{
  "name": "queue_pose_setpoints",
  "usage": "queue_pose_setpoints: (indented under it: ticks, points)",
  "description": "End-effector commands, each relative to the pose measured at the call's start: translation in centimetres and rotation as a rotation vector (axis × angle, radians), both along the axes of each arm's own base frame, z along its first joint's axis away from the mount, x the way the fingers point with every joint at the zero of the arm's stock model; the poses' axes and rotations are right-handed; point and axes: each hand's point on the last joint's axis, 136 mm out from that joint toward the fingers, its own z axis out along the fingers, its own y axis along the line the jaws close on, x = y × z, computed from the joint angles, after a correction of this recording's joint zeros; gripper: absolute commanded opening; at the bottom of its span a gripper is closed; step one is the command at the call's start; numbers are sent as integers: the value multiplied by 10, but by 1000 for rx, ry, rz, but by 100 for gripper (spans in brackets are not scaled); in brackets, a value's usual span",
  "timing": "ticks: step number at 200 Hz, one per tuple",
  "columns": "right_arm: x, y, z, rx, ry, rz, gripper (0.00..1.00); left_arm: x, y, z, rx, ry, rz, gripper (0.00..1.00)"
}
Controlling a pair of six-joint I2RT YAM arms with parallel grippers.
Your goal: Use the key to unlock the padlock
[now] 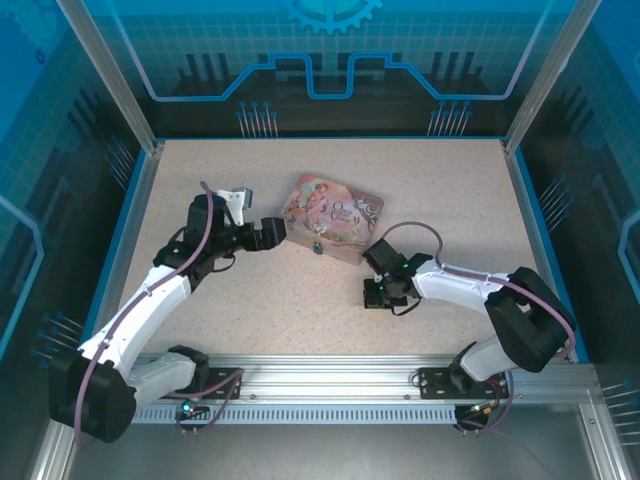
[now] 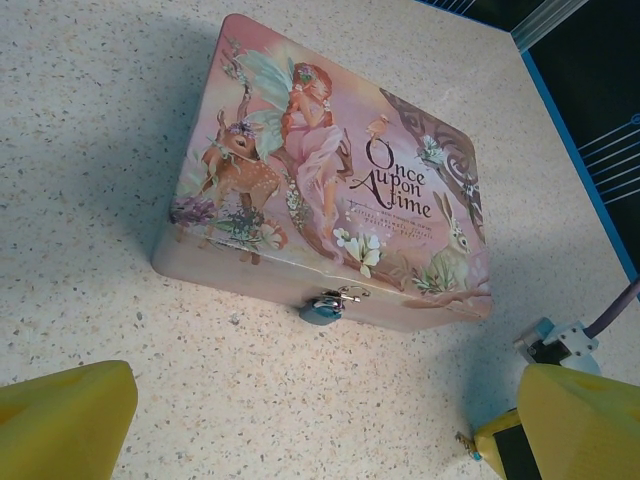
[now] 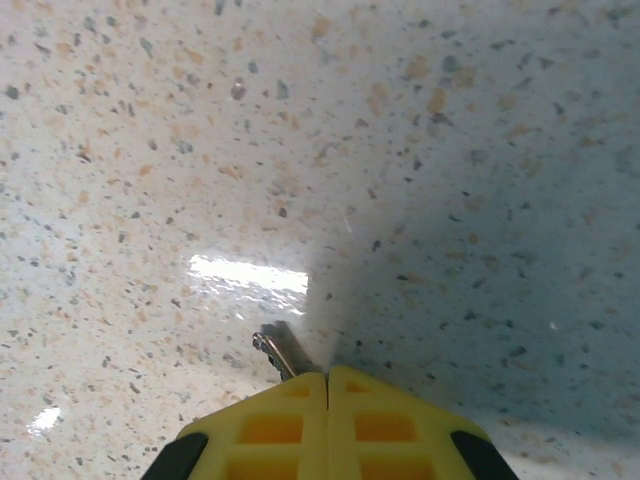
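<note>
The padlock was a tiny teal thing with a silver loop. It hung off the little clasp at the front edge of a pink tin, pretty much in the middle of that side. From above you could just make it out as a speck on the near side of the tin.

The key was pinched in the right gripper. The yellow fingers were clamped tight together and just a short bit of thin metal poked out, low over the table. I couldn't tell if the tip actually touched. In the overhead shot that right gripper was down by the table, in front of the tin's right corner and apart from the padlock.

The only writing I could read was on the lid: "Once Upon A time" in curly dark letters. Next to that were a red-haired fairy, a fawn, a rabbit and some flowers. The lid was down, so there was no way to see what was in the tin.

The left gripper had its fingers spread wide with nothing between them, facing the padlock side of the tin. From above it sat just beside the tin's left end.
</note>
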Motion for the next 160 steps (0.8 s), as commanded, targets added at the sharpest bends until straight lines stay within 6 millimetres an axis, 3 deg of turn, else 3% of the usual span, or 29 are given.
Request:
queue_pose_setpoints:
  ticks: [1, 79, 114, 160]
  points:
    - [3, 6, 6, 97, -26, 10, 0, -2, -1, 9, 13, -21, -11, 99]
    - [19, 3, 36, 394, -101, -109, 0, -8, -20, 14, -108, 0, -53, 99]
    - [30, 2, 60, 442, -215, -115, 0, -18, -58, 17, -174, 35, -165, 95]
    - [45, 0, 98, 429, -408, -102, 0, -29, -117, 10, -235, 125, -303, 69]
